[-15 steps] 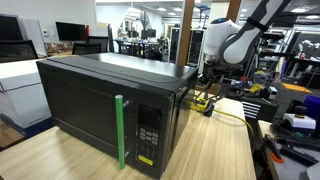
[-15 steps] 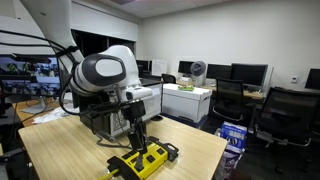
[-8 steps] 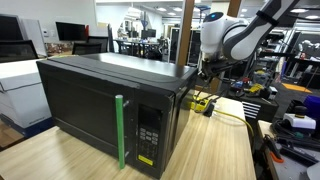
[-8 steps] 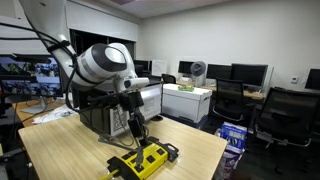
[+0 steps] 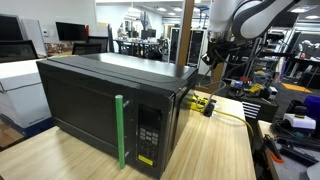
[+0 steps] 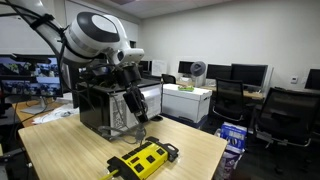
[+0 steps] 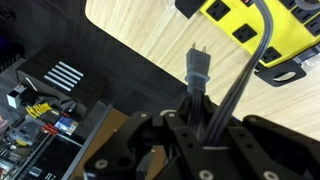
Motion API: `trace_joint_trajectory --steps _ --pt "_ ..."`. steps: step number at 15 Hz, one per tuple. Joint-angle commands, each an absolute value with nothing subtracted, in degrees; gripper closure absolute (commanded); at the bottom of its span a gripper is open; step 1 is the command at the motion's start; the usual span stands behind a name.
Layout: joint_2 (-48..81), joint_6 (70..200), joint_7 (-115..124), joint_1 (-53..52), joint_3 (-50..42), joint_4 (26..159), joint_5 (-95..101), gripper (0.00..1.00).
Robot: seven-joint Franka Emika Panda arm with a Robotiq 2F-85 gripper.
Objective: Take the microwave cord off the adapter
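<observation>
Having hovered right over the adapter (image 6: 140, 160) a sec ago, now hanging well above it. Talking about the end effector (image 6: 137, 110), fingers still below the top of the microwave (image 5: 110, 100) in an exterior view. Reads as unplug done, not just started. Adapter itself in the same spot on the counter (image 6: 60, 150), lying flat.

Settled only by the wrist view: clamped on the plug end of the microwave cord (image 7: 197, 65), prongs bare and pointing at the counter, clear gap btw them and the adapter up at top right. Impossible to get from the exterior views, just a dark lump under the wrist, cord seen hanging there. Also wrist-only: a grey cable (image 7: 250, 50) crossing over the adapter. Can't tell if same cord looping back or the adapter's own lead.

Going the other way, exterior views good for stuff missing at the wrist — height over the counter, position off the microwave's rear corner, adapter near the counter edge.

Prob nothing left but parking the cord away from the sockets, imo.
</observation>
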State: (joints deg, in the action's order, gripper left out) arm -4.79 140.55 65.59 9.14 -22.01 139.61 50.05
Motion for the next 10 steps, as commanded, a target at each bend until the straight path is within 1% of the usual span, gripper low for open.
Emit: trace_joint_trajectory --steps 1,10 --pt "-9.69 140.51 62.28 12.01 -18.37 142.46 46.62 0.95" --pt "-14.11 141.05 57.47 12.5 -13.65 143.05 39.78 0.95"
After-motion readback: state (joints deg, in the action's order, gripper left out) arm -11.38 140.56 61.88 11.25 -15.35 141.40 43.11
